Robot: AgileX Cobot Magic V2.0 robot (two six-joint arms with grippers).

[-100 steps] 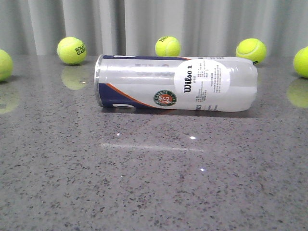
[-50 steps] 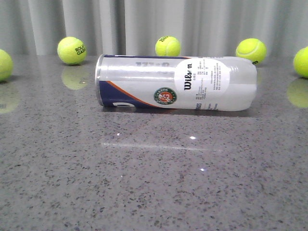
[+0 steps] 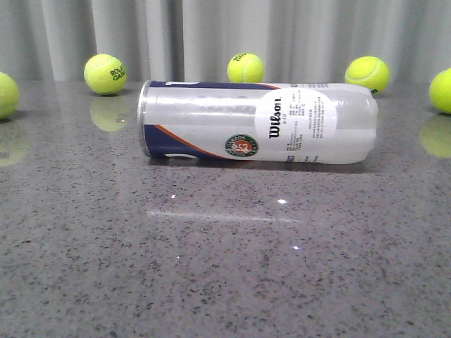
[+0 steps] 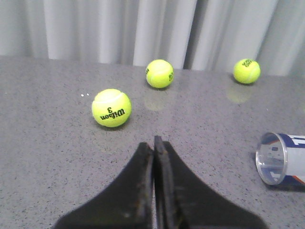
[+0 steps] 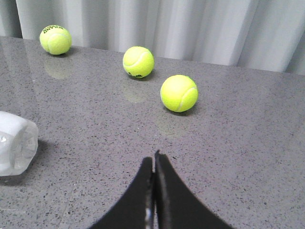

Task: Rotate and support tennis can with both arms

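From the front we have the tennis can (image 3: 258,122) lying on its side across the grey table (image 3: 225,267), silver rim to the left, clear rounded end to the right, Wilson label and round emblem facing us, and neither arm in the shot, so by our reading nothing of the task has begun: the can is neither turned nor supported. There's a wide bare stretch of table in front of it, while the tennis balls (image 3: 105,73) line up behind and off to both sides near the curtain (image 3: 225,35), apart from the can. Over to the left wrist view: our left gripper (image 4: 153,145) hovers over the stone with its black fingers pressed together, holding nothing, and the can's silver rim (image 4: 265,157) sits off to one side, well apart from the tips, open tabletop in between; three balls lie farther out. Now the right wrist view: our right gripper (image 5: 153,160) is likewise closed tip to tip and empty, and the can's clear end (image 5: 16,143) peeks in at the frame edge, well apart too. Three balls sit beyond; the nearest ball (image 5: 178,93) looks the one to mind. We judge both approaches open, each arm toward its own end, both still to close in.
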